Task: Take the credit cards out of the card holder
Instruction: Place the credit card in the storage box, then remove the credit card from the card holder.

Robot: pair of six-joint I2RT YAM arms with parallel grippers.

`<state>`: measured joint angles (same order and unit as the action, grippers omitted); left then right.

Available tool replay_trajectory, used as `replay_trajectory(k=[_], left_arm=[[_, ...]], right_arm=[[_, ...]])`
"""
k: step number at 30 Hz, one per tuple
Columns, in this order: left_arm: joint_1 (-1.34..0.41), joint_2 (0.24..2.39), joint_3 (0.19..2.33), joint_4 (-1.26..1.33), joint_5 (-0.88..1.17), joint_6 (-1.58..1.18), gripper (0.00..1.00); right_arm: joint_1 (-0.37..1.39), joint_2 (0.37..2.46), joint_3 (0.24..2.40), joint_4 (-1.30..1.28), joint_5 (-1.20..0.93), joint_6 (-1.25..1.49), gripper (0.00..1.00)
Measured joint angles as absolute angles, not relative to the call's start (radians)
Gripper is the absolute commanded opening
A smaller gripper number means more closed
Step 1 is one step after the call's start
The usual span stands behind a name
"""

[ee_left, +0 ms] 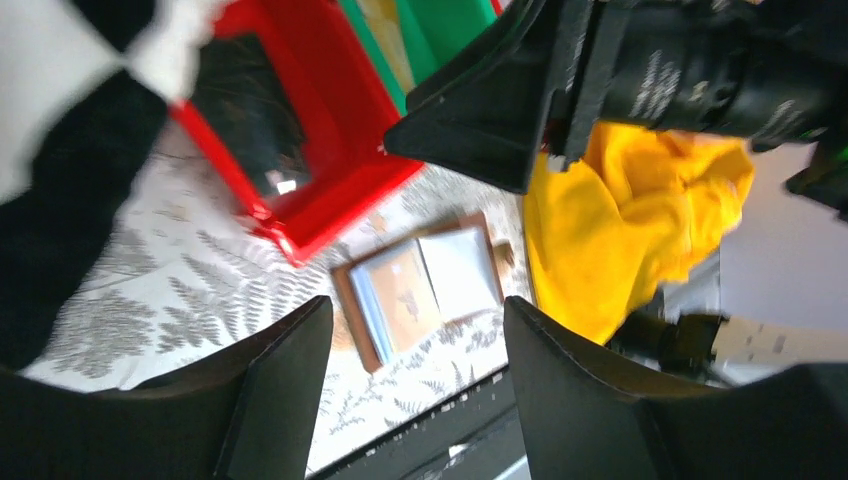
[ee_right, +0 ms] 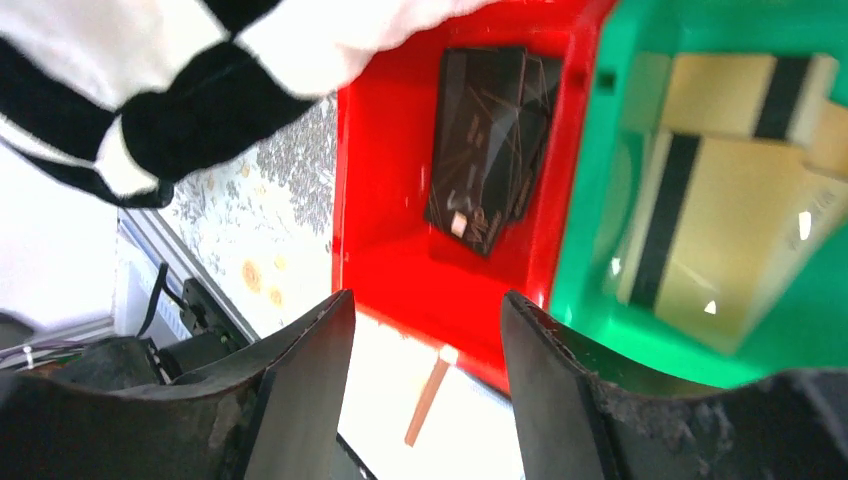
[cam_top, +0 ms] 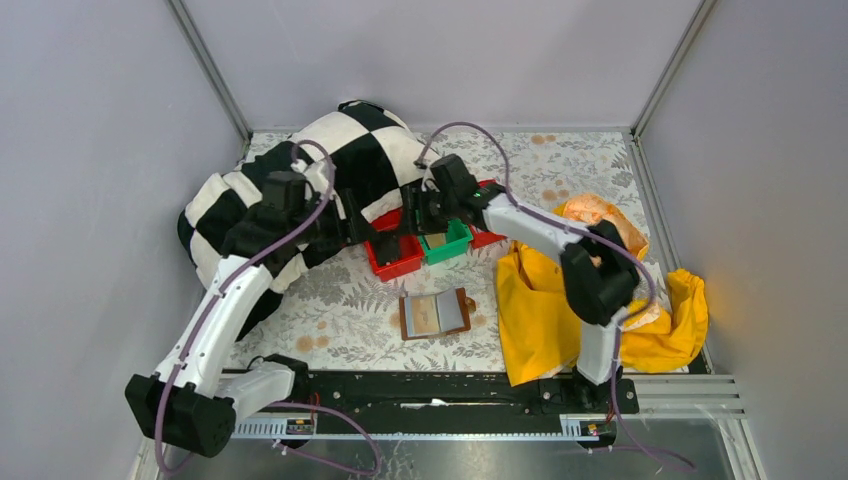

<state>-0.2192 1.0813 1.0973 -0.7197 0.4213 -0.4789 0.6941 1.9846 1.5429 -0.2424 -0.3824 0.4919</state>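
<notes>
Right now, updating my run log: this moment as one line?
left gripper open; right gripper open above red bin; tan cards in green bin; card holder open

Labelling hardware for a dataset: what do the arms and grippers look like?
The left arm and right arm have white shells, black joints and bases. A purple cable loops along each. The left gripper and right gripper are black, with wedge-shaped jaws.

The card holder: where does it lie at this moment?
In the top view the card holder lies open on the table, between the red bin and the black rail, with the yellow cloth on its right.
</notes>
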Motion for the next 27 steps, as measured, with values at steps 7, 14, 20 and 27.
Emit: replay_trajectory(k=[7, 14, 20, 27], left_arm=[[-0.532, 1.026, 0.917, -0.596, 0.347, -0.551, 0.63], [-0.754, 1.035, 0.757, -0.499, 0.258, -0.672, 0.56], [-0.839, 1.089, 0.624, -0.363, 0.204, -0.779, 0.41], [-0.840, 1.179, 0.546, -0.259, 0.151, -0.841, 0.35]], right_arm=[[0.694, 1.518, 1.045, -0.051, -0.253, 0.533, 0.60], [0.723, 1.334, 0.718, 0.005, -0.199, 0.611, 0.52], [0.816, 1.317, 0.592, 0.075, -0.202, 0.680, 0.35], [0.851, 1.394, 0.551, 0.233, -0.220, 0.735, 0.29]])
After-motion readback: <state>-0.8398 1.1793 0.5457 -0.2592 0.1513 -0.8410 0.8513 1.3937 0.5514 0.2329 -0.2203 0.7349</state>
